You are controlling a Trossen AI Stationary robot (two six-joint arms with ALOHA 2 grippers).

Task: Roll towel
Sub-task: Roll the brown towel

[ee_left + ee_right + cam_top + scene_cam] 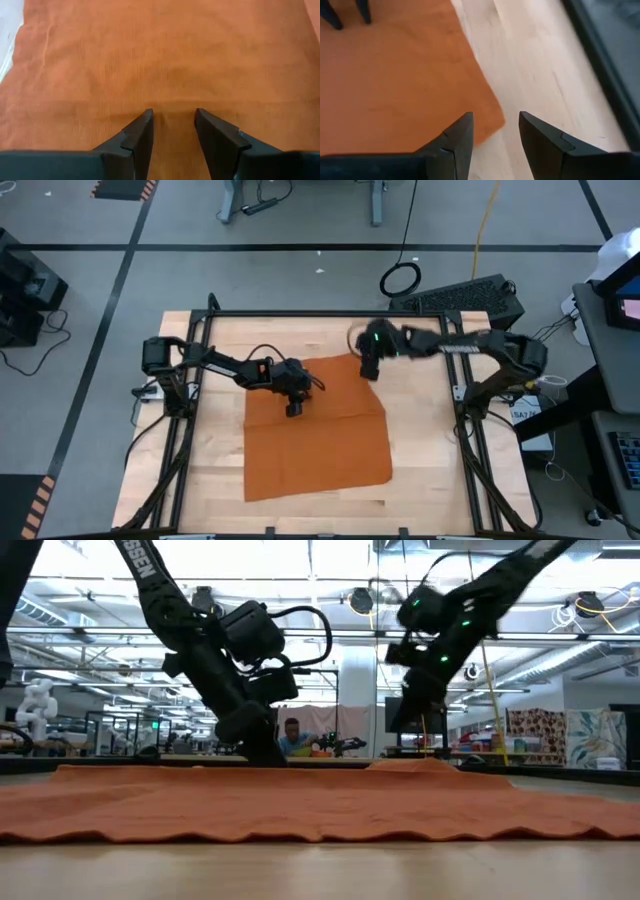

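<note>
Burnt-orange cloth, the towel (318,427), is lying spread flat on the pale wooden tabletop (440,470) in the high view, a rough rectangle with slightly uneven edges; the left end effector (292,409) is hovering over its far left part, the right end effector (368,371) over its far right corner. Low view: the cloth is sitting thin and limp, near edge rippling in small waves, far right corner humping up slightly. Left wrist view: dark fingers (137,137) are standing parted, released, fine-ribbed weave showing between them, nothing gripped. Right wrist view: fingers (459,135) are likewise parted and empty, straddling the towel's corner (492,117) where cloth meets smooth wood. Judgement: light, soft, floppy, not fragile; best pinched at the far edge corners, both sides together, so the roll is starting even.
</note>
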